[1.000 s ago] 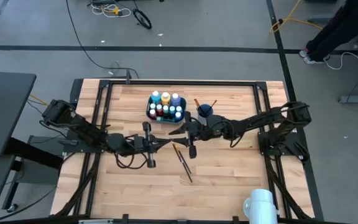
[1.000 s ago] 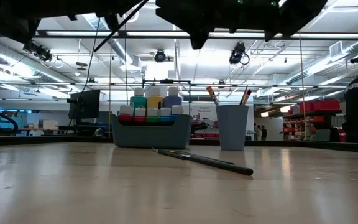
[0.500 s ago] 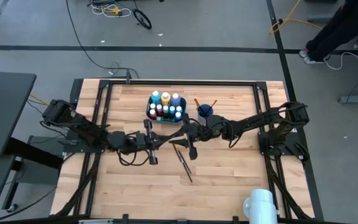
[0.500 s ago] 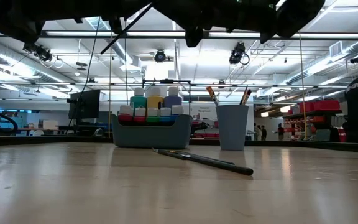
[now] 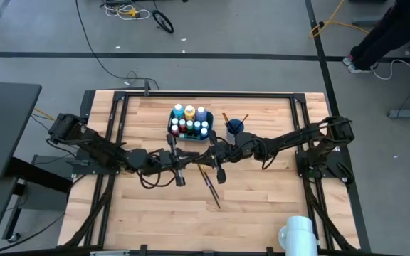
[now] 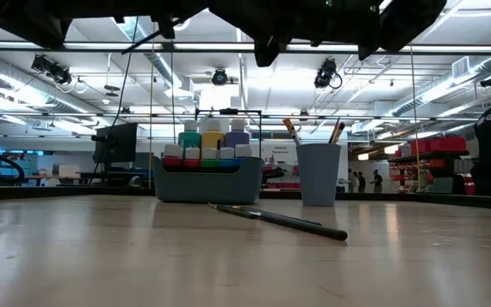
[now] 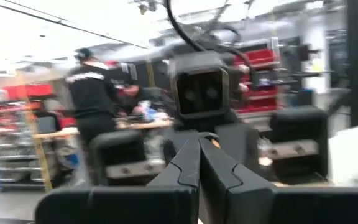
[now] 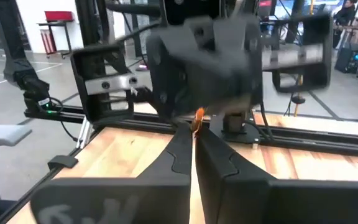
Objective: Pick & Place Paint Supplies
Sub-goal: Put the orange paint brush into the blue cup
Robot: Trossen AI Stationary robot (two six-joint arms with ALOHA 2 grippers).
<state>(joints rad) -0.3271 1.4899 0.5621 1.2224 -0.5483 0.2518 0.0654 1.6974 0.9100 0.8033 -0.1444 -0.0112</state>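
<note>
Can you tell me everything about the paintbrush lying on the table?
The paintbrush is long, thin and dark, with a slim handle. It lies flat on the wooden table, slanted, right beside a second paintbrush, in front of the bin and the cup, touching neither. Both grippers hang above it, and neither touches it.

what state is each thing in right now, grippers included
left gripper: shut on held paintbrush, raised above the table
right gripper: shut, tip to tip with the left; grip on the brush unclear
loose paintbrushes: lying flat on the table
paint bottles: capped, upright in the bin
teal bin: upright, filled
blue cup: upright, brushes standing in it
</note>
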